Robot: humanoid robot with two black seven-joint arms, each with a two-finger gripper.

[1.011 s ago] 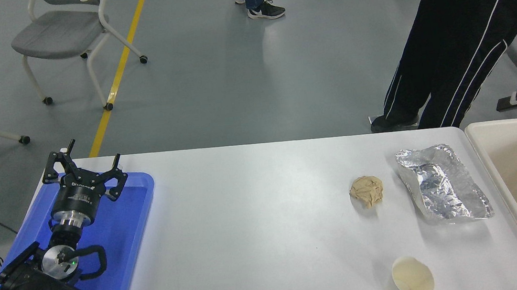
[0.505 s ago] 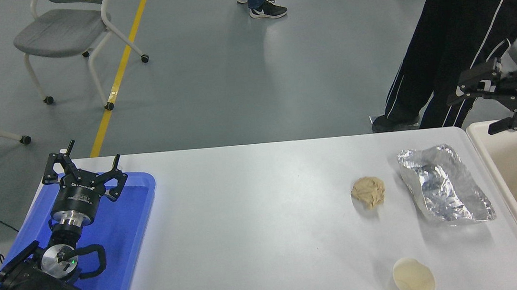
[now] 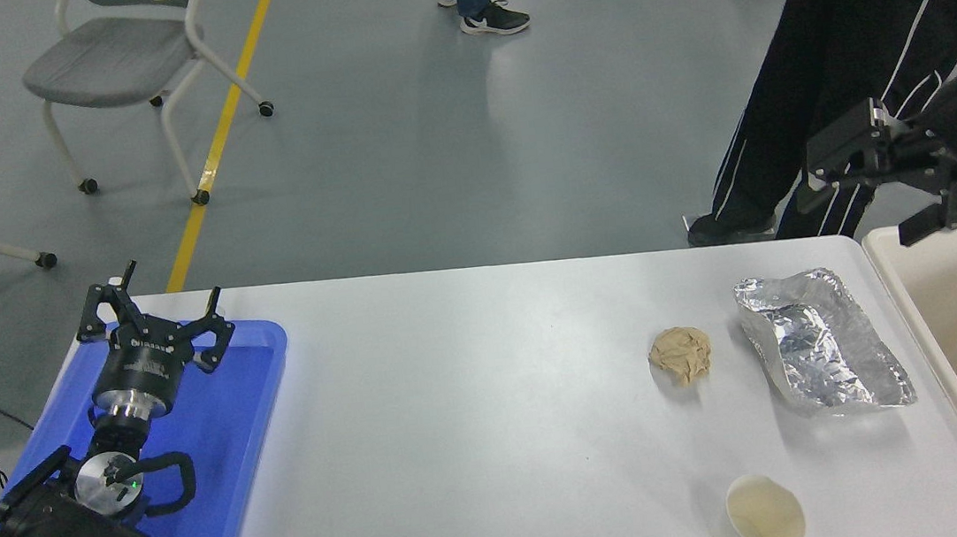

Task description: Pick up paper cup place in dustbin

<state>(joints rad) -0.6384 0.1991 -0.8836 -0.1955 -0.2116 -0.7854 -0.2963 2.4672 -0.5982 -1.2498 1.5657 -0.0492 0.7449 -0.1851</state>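
The paper cup [image 3: 758, 517], small and white with a cream inside, stands upright near the table's front edge at the right. The dustbin [image 3: 919, 311], a big cream-beige bin, sits off the table's right end. My right gripper [image 3: 866, 192] hangs open and empty in the air above the bin's far left corner, well behind the cup. Over the blue tray at the lower left my left gripper [image 3: 150, 312] is parked, open.
A crumpled tan paper ball [image 3: 680, 353] and a crinkled silver foil sheet [image 3: 820, 341] lie between the cup and the table's far edge. The flat blue tray [image 3: 224, 473] is at the left. A person in black trousers [image 3: 857, 60] stands beyond the far right corner.
My right arm has come in from the right edge and moved left and up, from over the dustbin's rim to above its far left corner. The cup and the left arm have not moved.
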